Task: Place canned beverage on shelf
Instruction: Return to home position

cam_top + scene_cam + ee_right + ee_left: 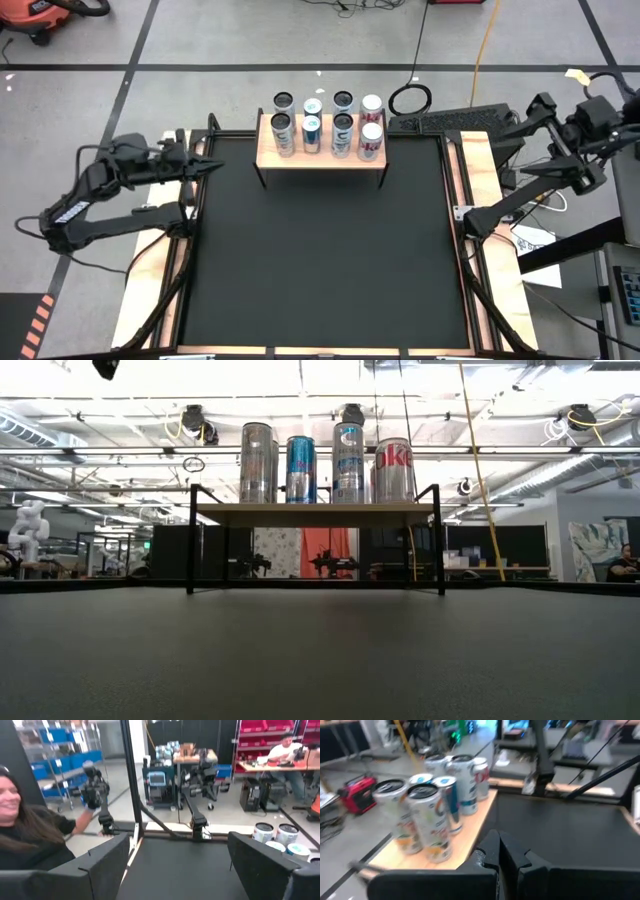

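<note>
The shelf (322, 160) is a small light-wood board on thin black legs (191, 540), standing at the far middle of the black table. Several upright beverage cans (312, 130) stand on their bases on it in two rows; they also show in the low view (300, 470) and the left wrist view (427, 820). My left gripper (208, 165) hovers over the table's left edge, left of the shelf, pointing at the table. It is shut and holds nothing (499, 851). My right arm (575, 130) is raised beyond the table's right edge. Its gripper (180, 851) is open with nothing between its fingers.
The black mat (320, 260) in front of the shelf is bare. Wooden strips (490, 180) run along both sides of the table. A keyboard (455, 120) lies to the right of the table, toward the near corner. A person (25, 820) shows beyond the table's left side.
</note>
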Robot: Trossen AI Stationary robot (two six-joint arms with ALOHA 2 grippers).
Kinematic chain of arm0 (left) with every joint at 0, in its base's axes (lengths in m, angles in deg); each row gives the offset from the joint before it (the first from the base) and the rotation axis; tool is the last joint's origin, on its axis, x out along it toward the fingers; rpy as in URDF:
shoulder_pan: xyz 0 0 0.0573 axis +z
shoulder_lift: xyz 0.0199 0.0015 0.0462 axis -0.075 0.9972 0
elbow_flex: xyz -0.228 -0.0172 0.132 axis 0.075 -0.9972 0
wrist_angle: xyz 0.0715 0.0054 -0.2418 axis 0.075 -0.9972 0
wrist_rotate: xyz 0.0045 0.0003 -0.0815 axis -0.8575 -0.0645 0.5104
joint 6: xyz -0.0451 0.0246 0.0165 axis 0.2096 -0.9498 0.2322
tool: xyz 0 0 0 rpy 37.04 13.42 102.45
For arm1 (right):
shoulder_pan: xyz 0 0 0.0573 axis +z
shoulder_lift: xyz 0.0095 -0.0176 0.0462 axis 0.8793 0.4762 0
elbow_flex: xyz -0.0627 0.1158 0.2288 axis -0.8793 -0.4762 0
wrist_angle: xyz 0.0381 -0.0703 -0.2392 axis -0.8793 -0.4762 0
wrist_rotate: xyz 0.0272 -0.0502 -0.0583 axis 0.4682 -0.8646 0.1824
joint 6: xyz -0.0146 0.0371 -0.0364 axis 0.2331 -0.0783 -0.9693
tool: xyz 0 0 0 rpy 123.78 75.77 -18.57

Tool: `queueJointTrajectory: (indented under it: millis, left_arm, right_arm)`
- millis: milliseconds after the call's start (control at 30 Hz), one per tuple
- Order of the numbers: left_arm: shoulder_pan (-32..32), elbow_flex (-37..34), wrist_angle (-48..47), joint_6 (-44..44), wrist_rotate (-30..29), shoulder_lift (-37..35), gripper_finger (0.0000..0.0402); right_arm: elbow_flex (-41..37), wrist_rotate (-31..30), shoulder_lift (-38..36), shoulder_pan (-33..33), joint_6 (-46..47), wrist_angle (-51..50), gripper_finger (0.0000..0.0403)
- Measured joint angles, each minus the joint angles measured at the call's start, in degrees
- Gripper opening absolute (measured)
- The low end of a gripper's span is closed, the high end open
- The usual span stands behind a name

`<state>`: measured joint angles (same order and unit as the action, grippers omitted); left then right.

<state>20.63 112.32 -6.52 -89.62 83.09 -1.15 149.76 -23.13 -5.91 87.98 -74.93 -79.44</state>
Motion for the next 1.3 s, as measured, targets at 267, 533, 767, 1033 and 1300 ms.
queueJointTrajectory:
  millis: [267, 533, 767, 1033, 1300]
  left_arm:
    - [0.0, -15.9, 13.6, 1.8, 3.1, -7.7, 0.0000]
    - [0.0, -29.4, 23.7, 1.7, 3.1, -12.9, 0.0000]
    - [0.0, -39.4, 33.9, 1.8, 3.3, -15.2, 0.0000]
    - [0.0, -46.0, 39.6, 1.4, 3.2, -15.3, 0.0000]
    - [0.0, -51.3, 42.4, 1.7, 3.0, -15.3, 0.0000]
  right_arm:
    - [-29.7, 0.3, -15.9, -0.1, -1.9, 19.8, 0.0318]
    - [-59.1, 0.5, -29.3, -0.1, -1.9, 38.2, 0.0318]
    - [-77.1, 0.3, -37.0, -0.1, -1.9, 48.8, 0.0318]
    - [-89.8, 0.2, -41.3, -0.1, -3.5, 55.5, 0.0318]
    - [-97.0, 0.2, -41.8, -0.1, -2.5, 62.1, 0.0318]
